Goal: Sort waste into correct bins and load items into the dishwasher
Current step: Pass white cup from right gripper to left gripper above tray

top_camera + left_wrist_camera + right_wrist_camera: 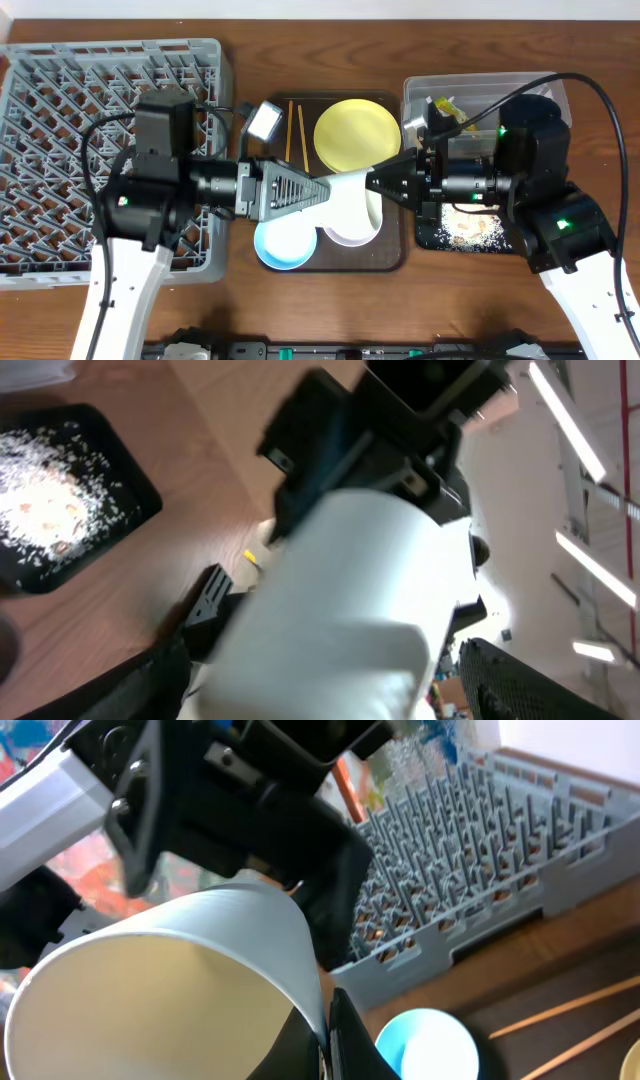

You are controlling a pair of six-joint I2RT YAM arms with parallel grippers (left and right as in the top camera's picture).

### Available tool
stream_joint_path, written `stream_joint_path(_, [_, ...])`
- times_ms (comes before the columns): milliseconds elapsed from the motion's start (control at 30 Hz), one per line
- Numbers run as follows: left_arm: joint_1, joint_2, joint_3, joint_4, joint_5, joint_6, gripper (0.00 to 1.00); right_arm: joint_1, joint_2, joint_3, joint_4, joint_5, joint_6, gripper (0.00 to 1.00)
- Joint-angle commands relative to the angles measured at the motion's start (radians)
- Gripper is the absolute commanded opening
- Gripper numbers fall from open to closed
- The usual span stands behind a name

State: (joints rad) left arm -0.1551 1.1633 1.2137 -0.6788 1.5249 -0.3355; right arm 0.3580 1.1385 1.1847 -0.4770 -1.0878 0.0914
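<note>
White cup [350, 205] hangs tilted over the near half of the brown rectangular serving tray [402, 255], just right of a light blue round bowl [285, 245] at the tray's near-left corner. Right gripper [372, 183] is clamped on the white cup's rim. Left gripper [325, 188] has its jaws spread wide about the cup's base; contact is unclear. Round yellow plate [355, 130] and thin wooden chopsticks [296, 130] lie on the tray's far half.

The dish rack [60, 150] on the left is grey, with a lattice grid pattern. The table [300, 310] is brown wood and the serving tray [395, 262] a darker brown. The plate [357, 133] is yellow, one bowl [285, 245] light blue, the other bowl [350, 200] white, and the chopsticks [300, 132] pale wood. On the right, pale crumbs [468, 232] speckle the black tray [425, 235], and the tub [480, 85] is clear.
</note>
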Motion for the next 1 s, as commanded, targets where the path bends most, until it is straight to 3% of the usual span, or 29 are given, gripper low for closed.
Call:
stream_joint_path(0, [0.003, -0.053, 0.013, 0.008, 0.048, 0.024, 0.87, -0.011, 0.003, 0.012, 0.032, 0.035, 0.037, 0.01])
stream_joint_path(567, [0.002, -0.092, 0.013, 0.015, 0.046, 0.024, 0.86, 0.023, 0.016, 0.012, 0.19, 0.007, 0.133, 0.01])
stream_joint_path(967, [0.002, -0.092, 0.013, 0.06, 0.046, 0.027, 0.81, 0.058, 0.041, 0.012, 0.188, -0.028, 0.14, 0.01])
